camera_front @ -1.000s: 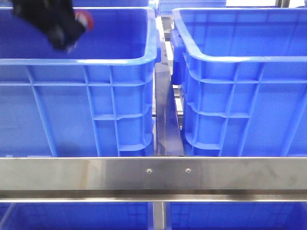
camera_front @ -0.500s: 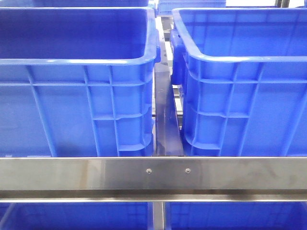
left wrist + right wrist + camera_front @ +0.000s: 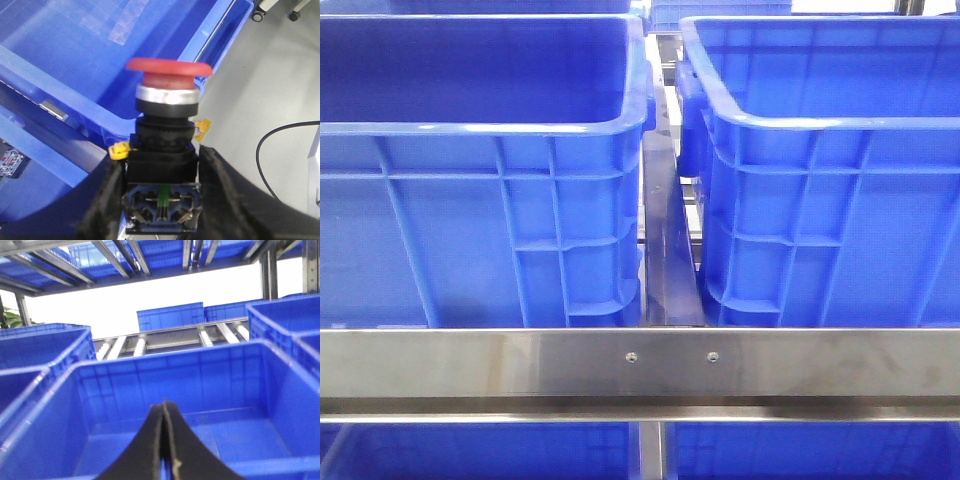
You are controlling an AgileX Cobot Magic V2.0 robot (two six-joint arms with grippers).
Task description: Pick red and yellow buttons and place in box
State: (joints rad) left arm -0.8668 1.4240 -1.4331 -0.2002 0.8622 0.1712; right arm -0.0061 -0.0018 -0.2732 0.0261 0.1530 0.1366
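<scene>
The left hand point(image 3: 162, 200) grips the red push-button point(image 3: 167, 95) by its black body, so the carry step is in hand. Beyond it lies a blue crate point(image 3: 100, 60); next, release over the box. The right hand point(image 3: 164, 450) is pressed together, empty, over another crate point(image 3: 200, 385).

Red-capped button point(image 3: 168, 72) on black body; bright-blue crates point(image 3: 480, 180).

2 crates point(image 3: 480, 180) point(image 3: 830, 180) side by side behind rail point(image 3: 640, 365).
</scene>
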